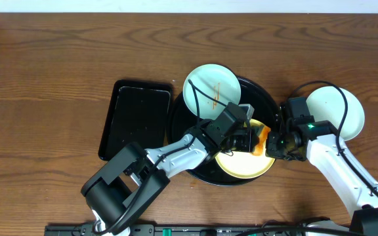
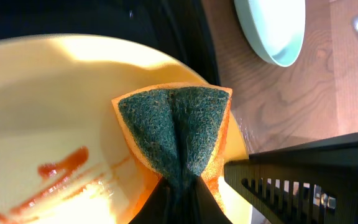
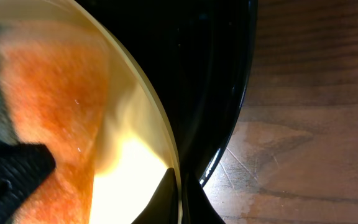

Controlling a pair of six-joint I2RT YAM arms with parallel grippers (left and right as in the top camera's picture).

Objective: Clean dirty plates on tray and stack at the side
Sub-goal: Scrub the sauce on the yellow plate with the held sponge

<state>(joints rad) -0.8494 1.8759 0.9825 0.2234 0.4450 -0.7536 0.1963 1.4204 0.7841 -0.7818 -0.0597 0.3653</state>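
Note:
The pale yellow plate [image 1: 245,165] lies in the round black tray [image 1: 268,99], with orange-brown sauce smears [image 2: 61,163]. My left gripper [image 1: 249,136] is shut on an orange sponge with a green scouring face [image 2: 174,134], pressed on the yellow plate [image 2: 36,106]. My right gripper [image 1: 274,145] is shut on the yellow plate's right rim [image 3: 157,134]. A mint-blue plate [image 1: 210,90] with sauce streaks rests tilted on the tray's far-left rim. A second mint-blue plate [image 1: 336,110] lies on the wood to the right, also in the left wrist view [image 2: 272,28].
A rectangular black tray [image 1: 135,118] lies left of the round tray. Bare wood-grain tabletop [image 1: 58,72] surrounds everything. The round tray's rim [image 3: 232,112] borders damp-looking wood [image 3: 303,155] in the right wrist view.

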